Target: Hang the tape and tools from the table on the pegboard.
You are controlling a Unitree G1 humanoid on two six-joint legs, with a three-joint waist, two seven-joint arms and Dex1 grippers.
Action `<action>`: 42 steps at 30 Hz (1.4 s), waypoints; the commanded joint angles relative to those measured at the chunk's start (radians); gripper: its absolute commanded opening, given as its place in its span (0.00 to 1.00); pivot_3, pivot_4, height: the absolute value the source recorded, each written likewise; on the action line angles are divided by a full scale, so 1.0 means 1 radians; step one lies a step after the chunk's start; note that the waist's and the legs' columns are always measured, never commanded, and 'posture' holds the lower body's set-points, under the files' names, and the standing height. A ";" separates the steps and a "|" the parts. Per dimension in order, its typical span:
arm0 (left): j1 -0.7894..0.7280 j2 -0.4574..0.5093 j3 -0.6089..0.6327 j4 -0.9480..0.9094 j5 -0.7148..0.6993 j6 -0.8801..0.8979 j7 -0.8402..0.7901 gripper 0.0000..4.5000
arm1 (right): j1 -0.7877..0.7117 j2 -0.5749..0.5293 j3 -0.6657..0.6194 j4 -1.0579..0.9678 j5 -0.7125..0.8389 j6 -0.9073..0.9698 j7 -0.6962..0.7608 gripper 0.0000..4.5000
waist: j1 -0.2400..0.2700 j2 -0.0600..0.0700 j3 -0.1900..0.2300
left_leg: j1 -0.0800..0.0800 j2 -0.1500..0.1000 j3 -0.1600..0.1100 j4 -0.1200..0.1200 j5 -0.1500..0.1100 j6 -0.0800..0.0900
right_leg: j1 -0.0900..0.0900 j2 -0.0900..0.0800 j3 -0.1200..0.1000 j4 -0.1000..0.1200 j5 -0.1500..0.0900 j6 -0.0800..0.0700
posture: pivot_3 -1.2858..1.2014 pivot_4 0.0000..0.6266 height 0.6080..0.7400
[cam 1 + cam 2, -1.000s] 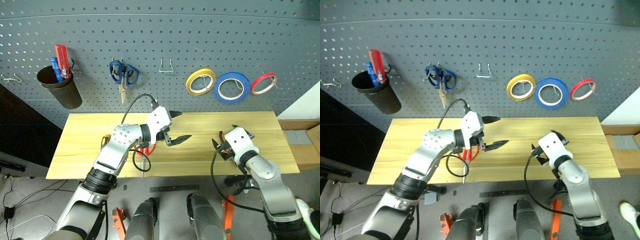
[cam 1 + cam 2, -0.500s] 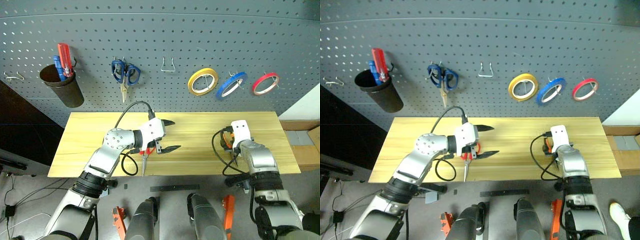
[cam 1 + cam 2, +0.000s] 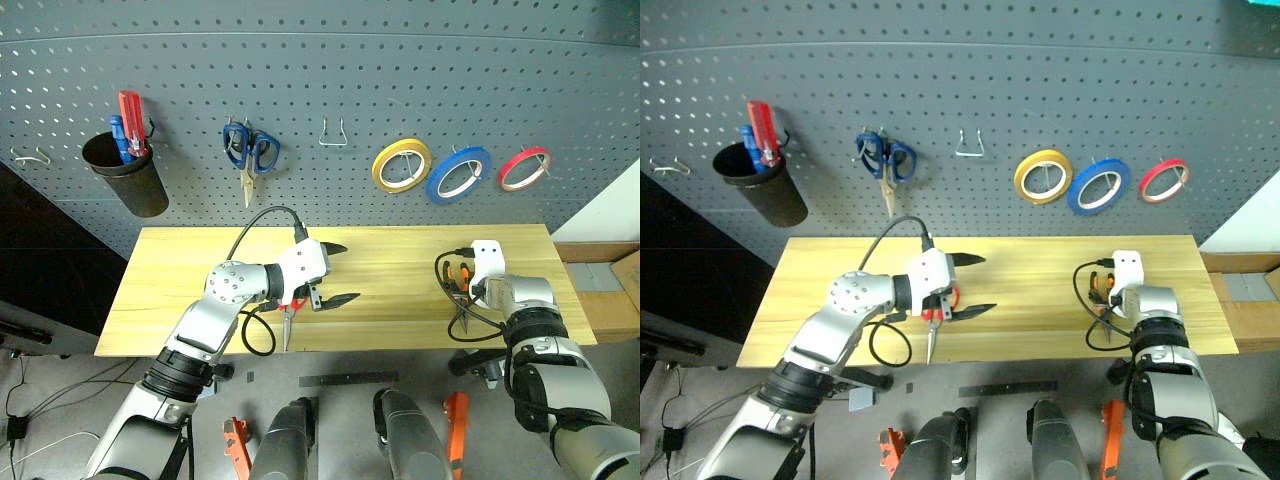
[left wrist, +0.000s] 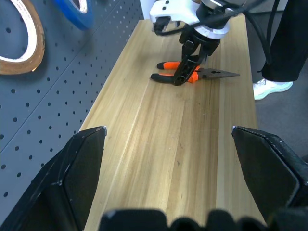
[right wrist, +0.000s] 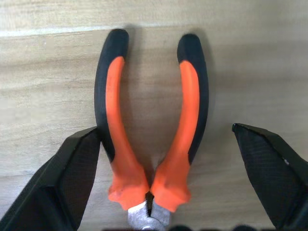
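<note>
On the table [image 3: 400, 290] | right gripper [image 5: 159, 144] spread wide around the pliers [image 5: 153, 130], not clamped | left gripper [image 3: 335, 272] gaping over red scissors [image 3: 292, 303]

The table [image 3: 180, 275] is bare wood at the left of the frame and in the middle stretch between the 2 arms. On the pegboard [image 3: 330, 70], an unused metal hook [image 3: 333, 133] sits upper centre, flanked by the blue-handled scissors [image 3: 248, 152] and the yellow roll [image 3: 401, 164]. The upper rows of holes hold nothing.

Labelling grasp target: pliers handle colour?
Orange with black outer edges; clearest in the right wrist view.
</note>
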 commanded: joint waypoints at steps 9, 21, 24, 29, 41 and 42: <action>0.015 -0.004 0.090 -0.050 -0.069 0.055 0.031 1.00 | 0.083 0.073 0.045 -0.219 0.021 0.082 -0.052 0.52 | -0.003 -0.006 -0.006 | 0.002 0.001 0.004 -0.001 0.000 0.000 | -0.001 0.002 0.006 0.001 0.001 0.001 | 0.45 0.37 1.00; 0.122 -0.017 0.361 -0.171 -0.172 0.153 0.248 1.00 | 0.254 0.242 0.375 -1.392 0.061 0.352 -0.080 0.52 | -0.009 -0.006 -0.008 | 0.000 0.003 0.007 -0.001 0.000 -0.001 | -0.012 0.005 0.017 0.011 0.000 0.002 | 0.46 0.35 1.00; 0.168 0.011 0.412 -0.198 -0.187 0.168 0.261 1.00 | 0.171 0.297 0.388 -1.407 0.052 0.335 -0.102 0.52 | -0.006 -0.006 -0.008 | 0.001 0.003 0.007 0.000 0.000 -0.001 | -0.012 0.005 0.018 0.011 0.001 0.002 | 0.47 0.35 1.00; 0.206 0.044 0.458 -0.240 -0.207 0.179 0.274 1.00 | -0.066 0.348 0.367 -1.230 0.045 0.174 -0.104 0.52 | 0.003 -0.006 -0.008 | 0.001 0.003 0.008 0.000 0.001 -0.002 | -0.015 0.005 0.018 0.011 0.002 0.000 | 0.48 0.33 1.00; 0.096 -0.001 0.417 -0.253 -0.195 0.197 0.355 1.00 | -0.463 0.422 0.270 -0.630 0.039 -0.367 -0.112 0.52 | 0.016 -0.009 -0.011 | -0.004 0.003 0.008 -0.002 0.000 -0.004 | -0.021 0.005 0.018 0.012 0.004 -0.002 | 0.51 0.29 1.00; 0.082 -0.010 0.411 -0.247 -0.194 0.196 0.359 1.00 | -0.489 0.411 0.261 -0.569 0.037 -0.417 -0.107 0.52 | 0.017 -0.009 -0.011 | -0.004 0.003 0.008 -0.002 0.000 -0.004 | -0.021 0.005 0.018 0.012 0.004 -0.002 | 0.51 0.29 1.00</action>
